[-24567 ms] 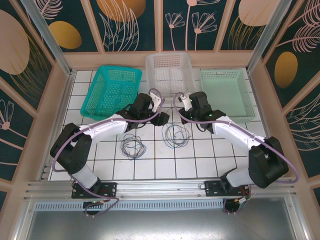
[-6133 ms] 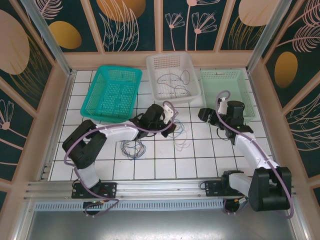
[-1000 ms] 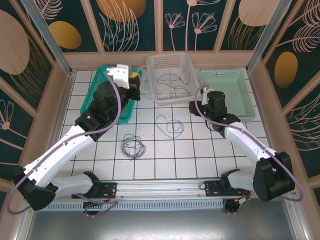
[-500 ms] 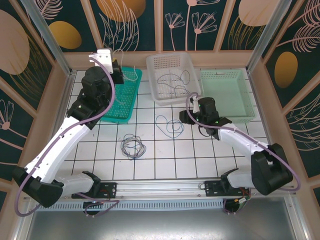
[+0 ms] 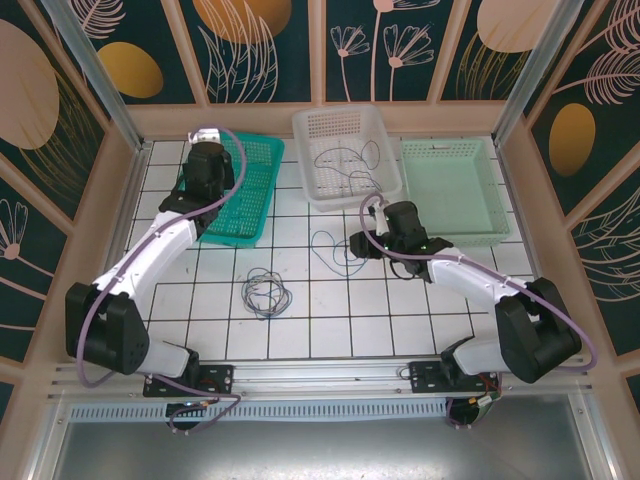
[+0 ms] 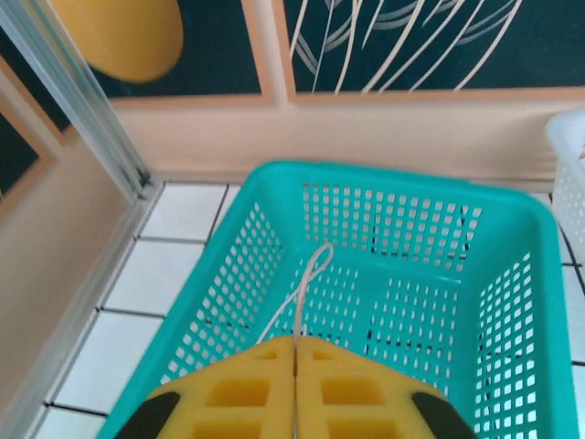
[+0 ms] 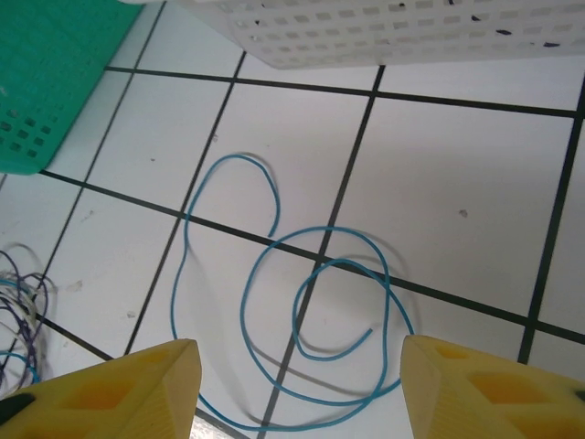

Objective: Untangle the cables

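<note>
My left gripper is shut on a thin pale grey cable, whose loop hangs over the inside of the teal basket. From above, that gripper sits over the teal basket's left half. A blue cable lies in loose loops on the white tiles, and my right gripper hangs open above it, one finger on each side, not touching. Seen from overhead, the right gripper is just right of the blue cable. A tangle of grey cables lies on the tiles.
A white basket at the back middle holds a dark cable. A pale green basket stands at the back right. The tangle shows at the left edge of the right wrist view, with the white basket's wall ahead.
My left arm has swung down from high over the back wall to lower over the teal basket, still holding the pale cable. My right gripper has slid left over the blue cable.
</note>
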{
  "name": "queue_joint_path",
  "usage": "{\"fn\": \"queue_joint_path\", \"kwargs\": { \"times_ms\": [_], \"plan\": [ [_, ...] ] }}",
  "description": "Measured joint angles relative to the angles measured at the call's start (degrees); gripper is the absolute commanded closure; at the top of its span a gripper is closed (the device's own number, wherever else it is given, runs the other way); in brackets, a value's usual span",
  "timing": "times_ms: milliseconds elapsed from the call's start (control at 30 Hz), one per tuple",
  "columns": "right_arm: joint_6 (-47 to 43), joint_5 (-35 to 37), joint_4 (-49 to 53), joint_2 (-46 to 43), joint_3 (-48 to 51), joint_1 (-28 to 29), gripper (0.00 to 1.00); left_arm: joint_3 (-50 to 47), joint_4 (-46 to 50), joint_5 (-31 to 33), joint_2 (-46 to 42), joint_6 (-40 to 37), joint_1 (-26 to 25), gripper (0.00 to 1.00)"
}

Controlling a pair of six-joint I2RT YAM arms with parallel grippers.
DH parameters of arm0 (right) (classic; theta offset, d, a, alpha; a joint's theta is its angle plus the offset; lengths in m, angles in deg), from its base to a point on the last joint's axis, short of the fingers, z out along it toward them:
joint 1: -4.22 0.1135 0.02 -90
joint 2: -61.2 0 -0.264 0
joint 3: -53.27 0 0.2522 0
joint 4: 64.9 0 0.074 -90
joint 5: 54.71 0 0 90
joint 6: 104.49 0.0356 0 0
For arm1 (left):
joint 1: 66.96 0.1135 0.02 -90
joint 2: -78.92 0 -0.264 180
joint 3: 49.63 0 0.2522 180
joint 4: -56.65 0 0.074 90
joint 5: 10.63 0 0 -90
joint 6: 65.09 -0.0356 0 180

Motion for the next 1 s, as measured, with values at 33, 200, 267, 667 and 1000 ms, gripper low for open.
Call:
{"fn": "queue_joint_path", "kwargs": {
  "times_ms": [33,200,267,667,1000],
  "plan": [
    [0.17,0.48,0.39,0.31,0.0,0.04,0.41,-0.52,0.0,-0.44,0.2,0.63,0.55,0.81],
    [1.38,2.38,2.58,3.96,0.0,0.04,0.48,-1.66,0.0,-3.85,1.25,3.3,1.75,0.51],
    [1.73,2.91,3.39,5.92,-0.07,0.02,0.49,-2.03,0.04,-6.12,1.79,4.35,1.73,0.44],
    [2.34,3.74,5.33,10.82,-2.05,0.04,0.61,-4.76,0.66,-15.19,-7.21,7.04,-2.4,0.18],
    [2.08,5.77,6.14,15.3,-4.15,0.37,0.65,-7.87,0.44,-16.57,-12.66,7.56,-5.84,0.16]
  ]
}}
